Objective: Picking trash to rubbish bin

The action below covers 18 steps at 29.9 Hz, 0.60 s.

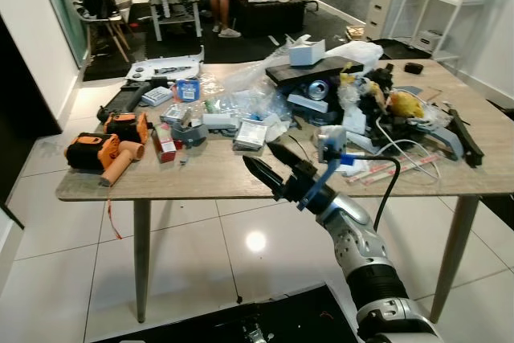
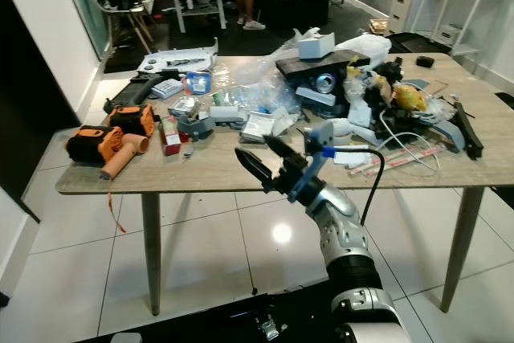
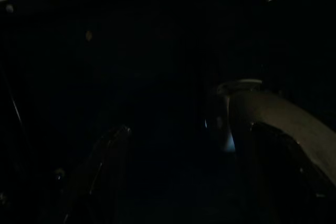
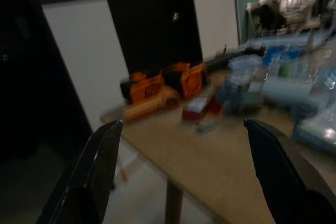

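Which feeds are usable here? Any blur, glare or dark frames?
Left and right eye views: sharp and evenly lit, with one ceiling-light glare spot on the floor tiles under the table. Right wrist view: dim and motion-blurred; the orange tool case smears, while the open right tool's fingers stay crisp. Left wrist view: almost black, only faint outlines.

Head views are bright and sharp, with lamp glare on the floor tiles (image 1: 255, 240); the left wrist view is nearly black, the right wrist view dim and blurred.
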{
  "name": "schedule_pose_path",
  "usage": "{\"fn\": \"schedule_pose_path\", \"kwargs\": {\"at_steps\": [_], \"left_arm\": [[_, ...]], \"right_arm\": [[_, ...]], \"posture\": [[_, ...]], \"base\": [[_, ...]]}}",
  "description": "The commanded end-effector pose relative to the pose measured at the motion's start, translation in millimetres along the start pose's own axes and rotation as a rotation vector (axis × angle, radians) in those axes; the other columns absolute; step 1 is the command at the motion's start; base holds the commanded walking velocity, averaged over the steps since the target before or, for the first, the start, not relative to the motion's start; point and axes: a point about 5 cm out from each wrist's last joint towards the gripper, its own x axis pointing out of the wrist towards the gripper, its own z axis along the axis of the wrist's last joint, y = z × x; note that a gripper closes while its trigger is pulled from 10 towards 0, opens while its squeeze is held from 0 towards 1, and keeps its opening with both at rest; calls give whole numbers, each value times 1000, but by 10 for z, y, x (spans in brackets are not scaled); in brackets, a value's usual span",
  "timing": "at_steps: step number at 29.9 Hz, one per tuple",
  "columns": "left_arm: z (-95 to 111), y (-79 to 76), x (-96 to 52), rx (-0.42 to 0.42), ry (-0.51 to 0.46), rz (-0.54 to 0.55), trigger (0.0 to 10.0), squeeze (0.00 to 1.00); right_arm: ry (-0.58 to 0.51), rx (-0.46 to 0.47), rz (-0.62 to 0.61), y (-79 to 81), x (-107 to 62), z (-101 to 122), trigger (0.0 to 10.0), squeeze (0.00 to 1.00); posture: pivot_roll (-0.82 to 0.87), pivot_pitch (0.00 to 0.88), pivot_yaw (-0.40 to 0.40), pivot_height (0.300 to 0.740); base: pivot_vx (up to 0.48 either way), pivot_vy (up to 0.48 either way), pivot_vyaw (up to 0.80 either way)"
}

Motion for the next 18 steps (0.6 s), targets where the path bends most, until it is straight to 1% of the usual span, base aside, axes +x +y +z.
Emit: {"fn": "schedule_pose_path", "kwargs": {"at_steps": [1,2,4,8,9,18], "left_arm": [[-88,-8,-11,-14,21,3,10000,0],[-88,-8,-11,-14,21,3,10000,0],[-142,-8,-21,-18,35,6,10000,0],[-175,-8,-26,-22,45,9,10000,0],[-179,-14,-25,-24,46,7,10000,0],[-262,-12,-43,-20,72,7,10000,0]], "right_arm": [[58,-39,5,37,-18,-33,10000,0],[58,-39,5,37,-18,-33,10000,0],[115,-81,5,84,-6,-101,10000,0],[101,-82,-15,69,23,-118,10000,0],[102,-105,-36,43,35,-109,10000,0],[86,-124,-46,35,44,-36,10000,0]], "posture": [[-111,142,35,740],[-111,142,35,740],[-113,146,32,740],[-113,146,32,740],[-112,150,31,740],[-118,142,30,740]], "base": [[262,0,0],[262,0,0],[268,0,0],[270,0,0],[274,0,794],[273,0,784]]}}
